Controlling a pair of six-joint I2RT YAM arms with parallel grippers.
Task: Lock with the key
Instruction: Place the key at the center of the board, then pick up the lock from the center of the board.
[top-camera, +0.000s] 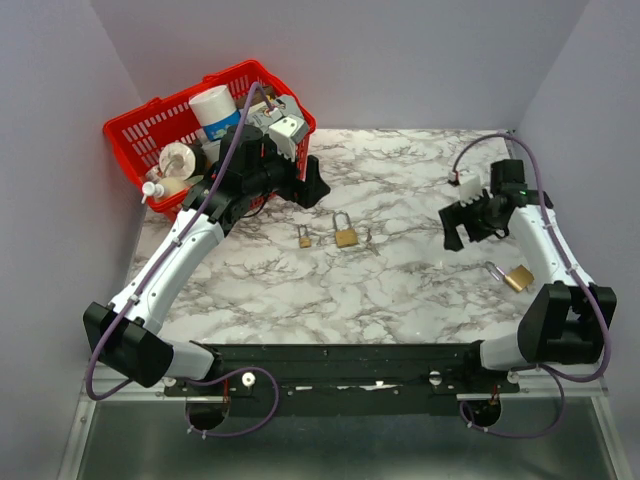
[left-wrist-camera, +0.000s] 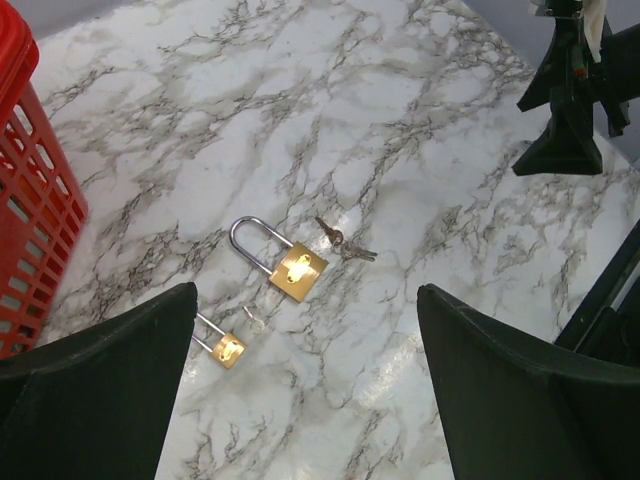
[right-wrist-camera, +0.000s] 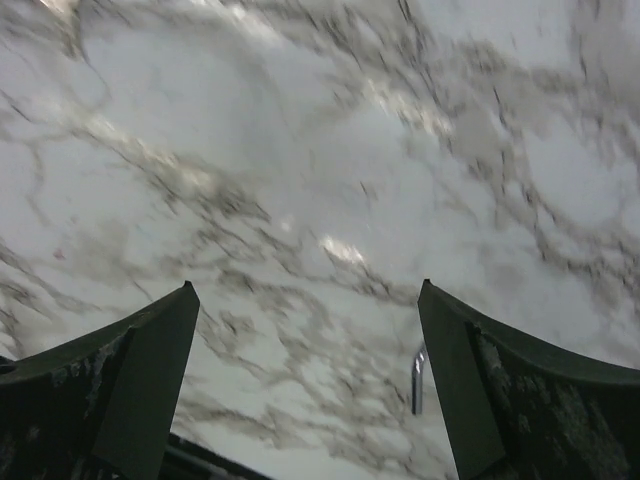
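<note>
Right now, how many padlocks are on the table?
3: small padlock and larger padlock side by side mid-table; third padlock near the right arm. Red basket may hide more.

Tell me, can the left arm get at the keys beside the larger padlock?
Probably yes: the left gripper hangs open above, and the keys lie uncovered on the marble table beside the larger padlock.

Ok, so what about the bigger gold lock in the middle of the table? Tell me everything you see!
The bigger padlock has a squarish, shiny gold body, brass by the look of it, and a long silvery metal loop. It lies flat on the marble-patterned table, loop pointing toward the table's far edge. I cannot tell whether the loop is clicked shut. A bunch of keys lies close beside its body, and a smaller padlock lies a little apart. Only the table seems to touch it.
</note>
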